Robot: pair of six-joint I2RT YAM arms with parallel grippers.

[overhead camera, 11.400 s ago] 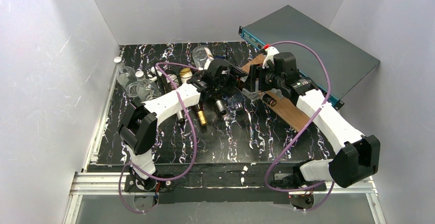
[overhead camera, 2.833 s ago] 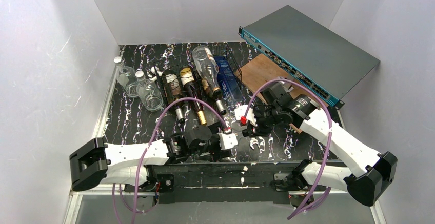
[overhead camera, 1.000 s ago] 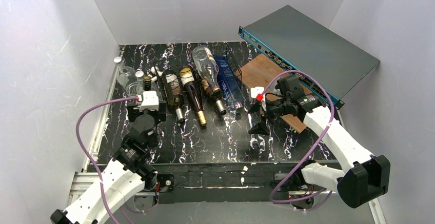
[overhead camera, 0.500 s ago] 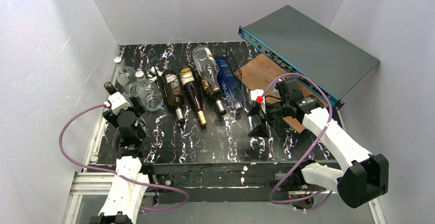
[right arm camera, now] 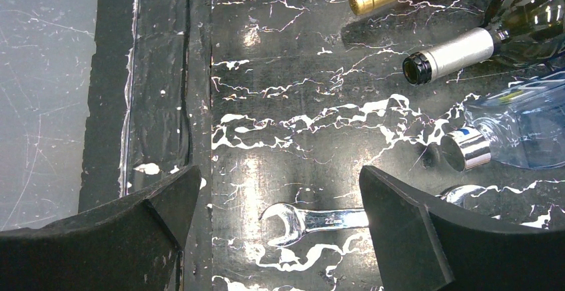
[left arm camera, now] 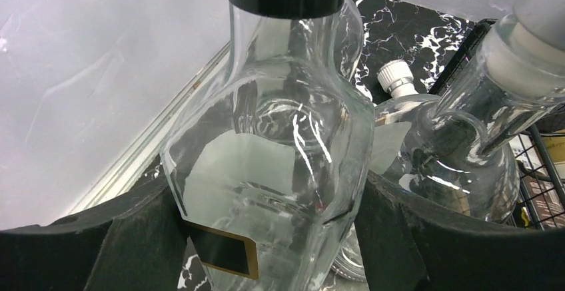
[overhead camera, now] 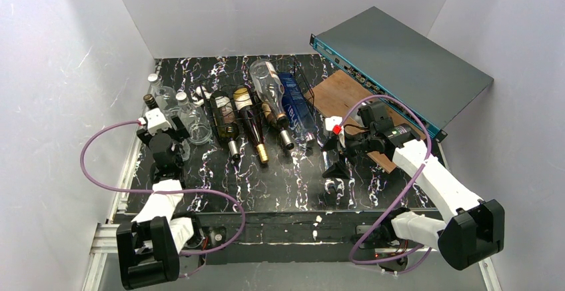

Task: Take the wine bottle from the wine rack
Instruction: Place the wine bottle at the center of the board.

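An upright clear glass wine bottle with a black cap and a black-and-gold label sits between the fingers of my left gripper. Both pads press its sides, so the left gripper is shut on it, near the table's left edge. Its base is hidden. To its right stands the black wire wine rack, which holds several lying bottles, dark, clear and blue. My right gripper hangs open and empty over the table right of the rack.
Clear glass bottles with white caps stand close beside the held bottle. A wrench lies under the right gripper. A flat grey box with a teal edge and a wooden board lie at the back right. The left wall is close.
The left arm has swung left and away from me with the bottle, ending beside the clear bottles at the left edge. The right arm has moved back toward me from the rack.
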